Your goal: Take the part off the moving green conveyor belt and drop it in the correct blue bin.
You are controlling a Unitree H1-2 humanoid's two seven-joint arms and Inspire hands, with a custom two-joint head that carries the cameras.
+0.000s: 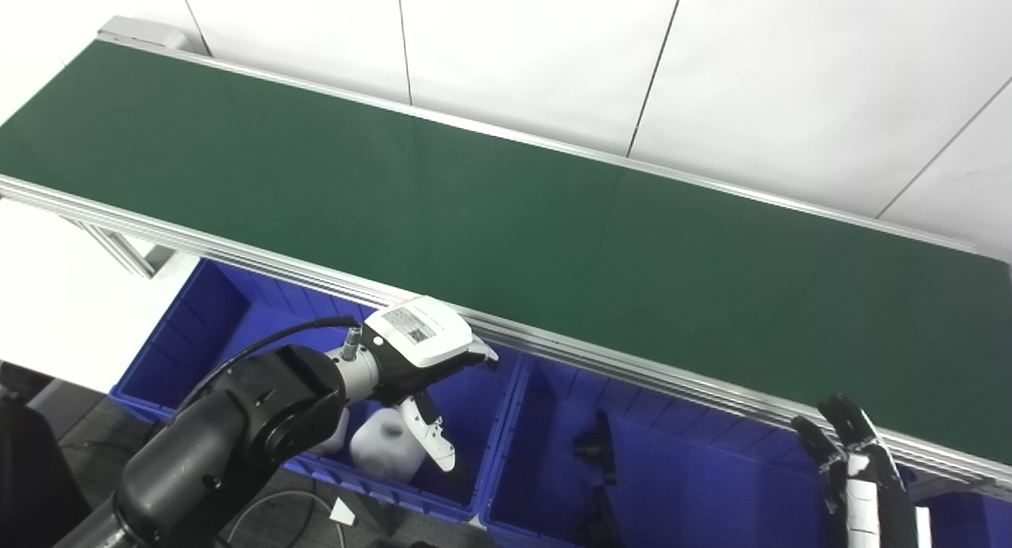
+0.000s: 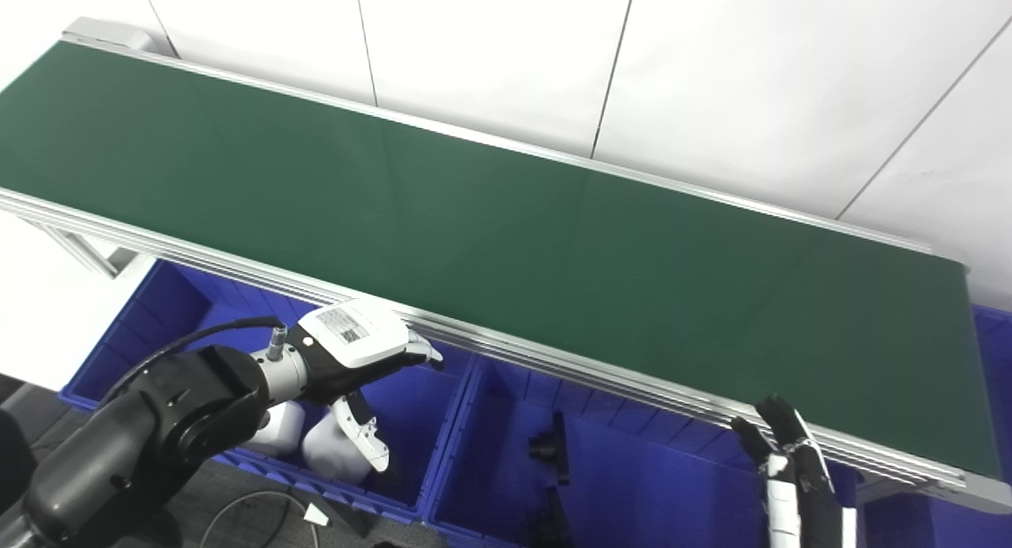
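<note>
The green conveyor belt (image 1: 490, 216) runs from upper left to lower right, and no part shows on it. My left hand (image 1: 419, 350) hangs open and empty over the left blue bin (image 1: 190, 326), below the belt's front rail. Two white parts (image 1: 387, 445) lie in that bin under the hand. The middle blue bin (image 1: 696, 477) holds black parts (image 1: 597, 449). My right hand (image 1: 850, 461) is at the bottom right below the rail, fingers raised and apart, holding nothing.
The belt's aluminium front rail (image 1: 601, 358) overhangs the bins' far edges. A white wall (image 1: 553, 50) stands behind the belt. A black cable (image 1: 292, 504) lies on the dark floor in front of the left bin. Another blue bin (image 2: 992, 334) shows at the far right.
</note>
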